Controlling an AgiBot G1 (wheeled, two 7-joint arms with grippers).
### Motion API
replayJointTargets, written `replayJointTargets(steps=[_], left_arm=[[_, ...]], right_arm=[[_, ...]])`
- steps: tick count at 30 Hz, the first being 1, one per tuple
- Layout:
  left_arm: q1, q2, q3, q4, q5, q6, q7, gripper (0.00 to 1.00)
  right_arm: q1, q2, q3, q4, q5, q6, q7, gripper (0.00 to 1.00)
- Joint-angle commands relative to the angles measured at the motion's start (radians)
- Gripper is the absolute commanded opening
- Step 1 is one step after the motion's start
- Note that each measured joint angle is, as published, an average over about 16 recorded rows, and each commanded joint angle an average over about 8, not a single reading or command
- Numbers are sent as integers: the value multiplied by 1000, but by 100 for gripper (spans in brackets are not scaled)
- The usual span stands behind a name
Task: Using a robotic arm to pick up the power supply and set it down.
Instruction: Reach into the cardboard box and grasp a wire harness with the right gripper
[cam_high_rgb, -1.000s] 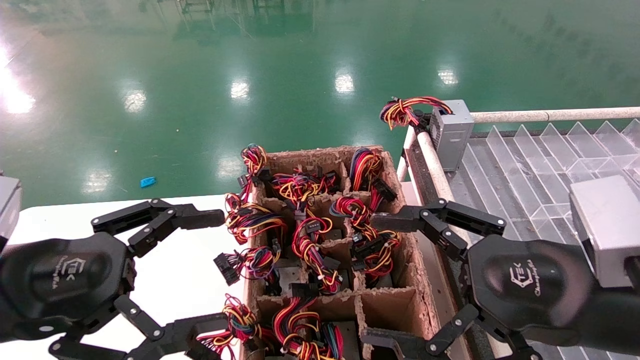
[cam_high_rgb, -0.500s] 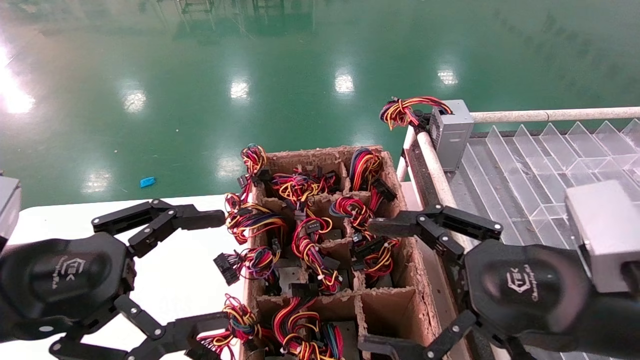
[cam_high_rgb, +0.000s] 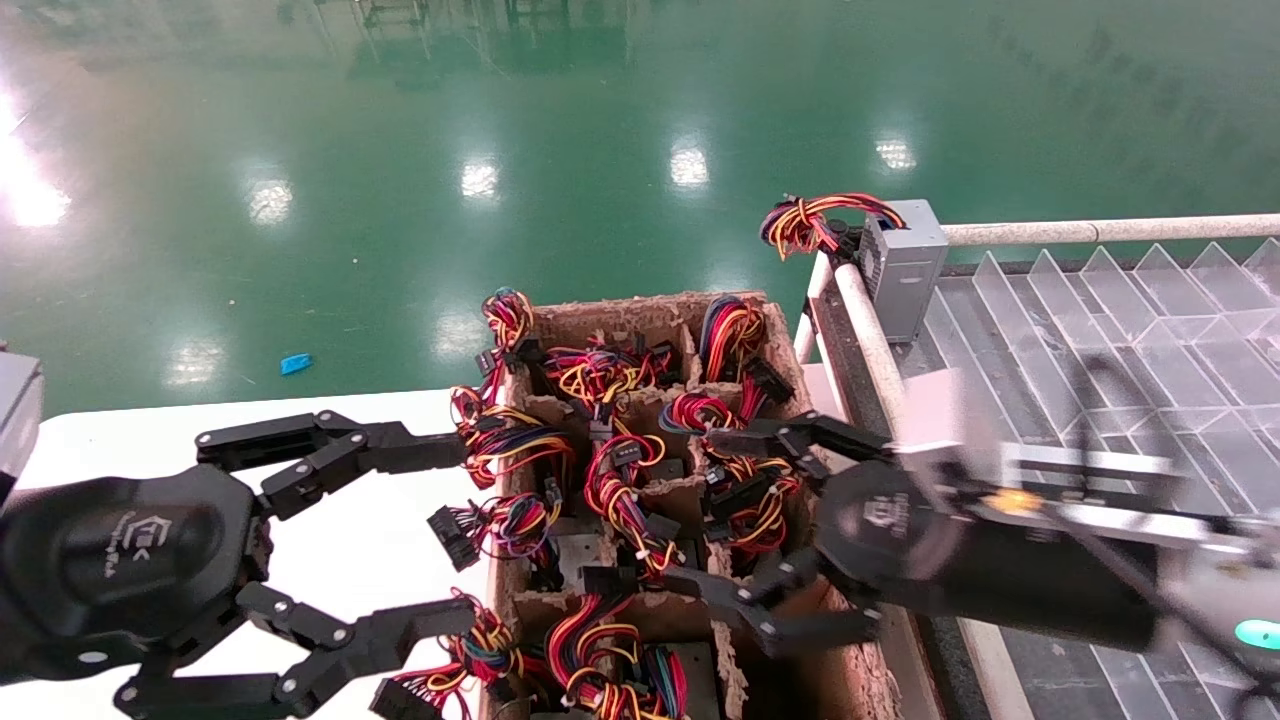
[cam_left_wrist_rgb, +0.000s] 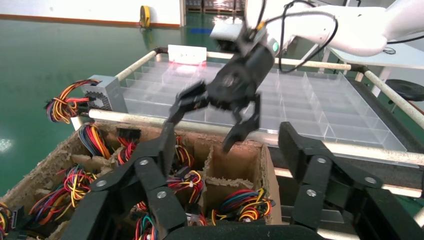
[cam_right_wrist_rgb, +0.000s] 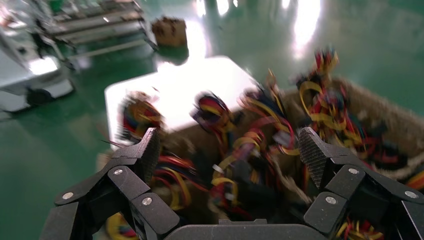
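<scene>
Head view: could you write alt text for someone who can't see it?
The right gripper, open, reaches over a cardboard box whose compartments hold power supplies with coloured wires. The left gripper, open, hovers at the box's left side above a white table; another power supply sits on a clear tray to the right.

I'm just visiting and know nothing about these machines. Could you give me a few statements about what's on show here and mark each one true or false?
1. The right pincer hangs open over the cardboard box of wire bundles. True.
2. The right pincer is gripping a metal box. False: it holds nothing.
3. One power supply sits at the corner of the clear divided tray, its wires hanging over the rail. True.
4. The left pincer is shut tight. False: it is open, over the white table at the box's left side.
5. The cardboard box is one undivided space. False: partitions split it into compartments.
</scene>
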Motion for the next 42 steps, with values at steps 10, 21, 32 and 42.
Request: replayJointTargets(steps=[10, 21, 32, 42], left_arm=[[0, 0, 0, 0, 0, 0, 0, 0], [0, 0, 0, 0, 0, 0, 0, 0], [0, 0, 0, 0, 0, 0, 0, 0], [0, 0, 0, 0, 0, 0, 0, 0]], right_arm=[[70, -84, -97, -42, -158, 57, 86, 0], [86, -112, -141, -47, -224, 64, 123, 0], [91, -120, -161, -44, -256, 67, 145, 0], [83, -101, -161, -5, -268, 79, 163, 0]])
